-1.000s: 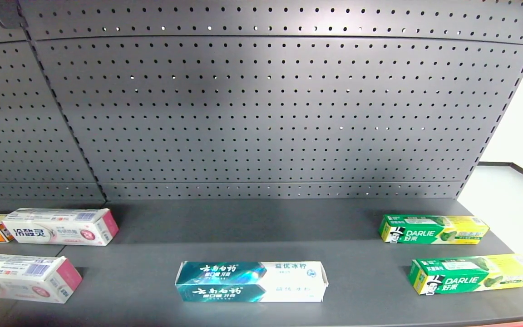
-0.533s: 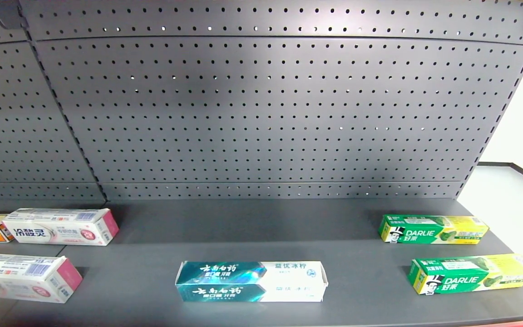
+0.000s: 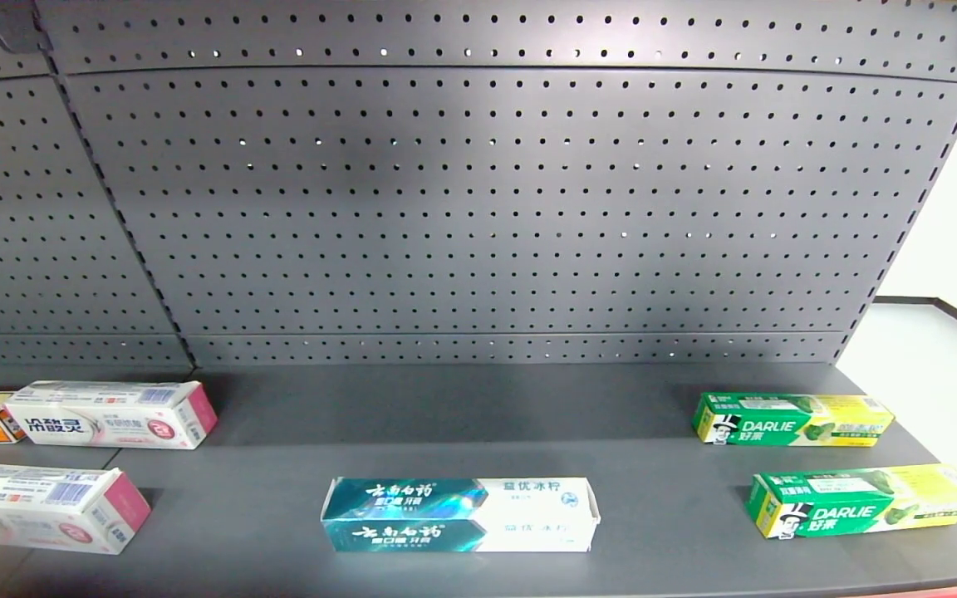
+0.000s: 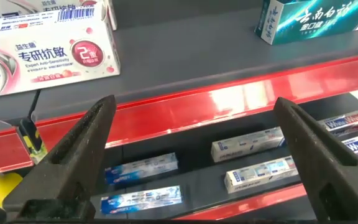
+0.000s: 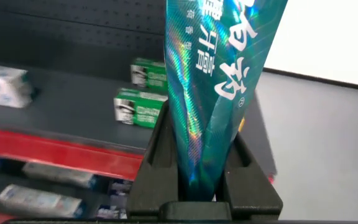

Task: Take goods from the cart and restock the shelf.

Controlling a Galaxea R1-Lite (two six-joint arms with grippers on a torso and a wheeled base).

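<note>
Right gripper [image 5: 204, 149] is pinched tight on a held tube [image 5: 219, 68], a teal, glossy one that stands up out of the jaws with a finger pressed to each side. Left gripper [image 4: 193, 102] is spread wide and carries nothing. It touches nothing either.

Over the last second the shelf [image 3: 478, 415] has not changed in the head view. No carton has shifted and none has been added. I judge that the held tube is yet to be set down, so this restocking step is only part done.

Take the shelved teal box [image 3: 460, 514] as the mark. It lies flat at the front edge. Two green boxes [image 3: 792, 419] lie well to its right, one behind the other. Two white-pink boxes [image 3: 109, 414] lie well to its left, likewise one behind the other. Directly behind it the board is bare, which looks the likely spot for the tube.

From the right wrist view, the held tube seems to hang out in front of the shelf, off toward the green boxes' side of the mark.
</note>
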